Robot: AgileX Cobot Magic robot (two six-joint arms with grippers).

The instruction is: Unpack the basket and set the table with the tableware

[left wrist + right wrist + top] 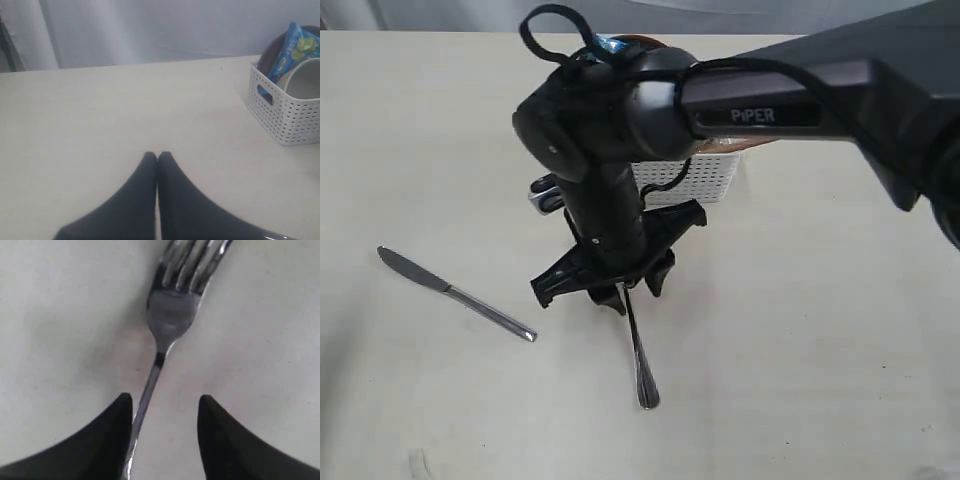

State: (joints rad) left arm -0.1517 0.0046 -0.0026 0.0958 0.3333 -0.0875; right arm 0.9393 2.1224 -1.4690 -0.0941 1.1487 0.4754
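Hovering low over table [820, 350] with right gripper [165, 402] parted, fork [172, 315] flat between its tips | left gripper [157, 156] pinched closed, empty | knife [455, 293] on table, apart from fork | basket [287, 115] beyond, bowl [306, 85] inside

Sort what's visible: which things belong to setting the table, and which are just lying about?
Part of the job: basket, knife, fork, plate, bowl, table.
Just lying about: chip bag, still in the basket.
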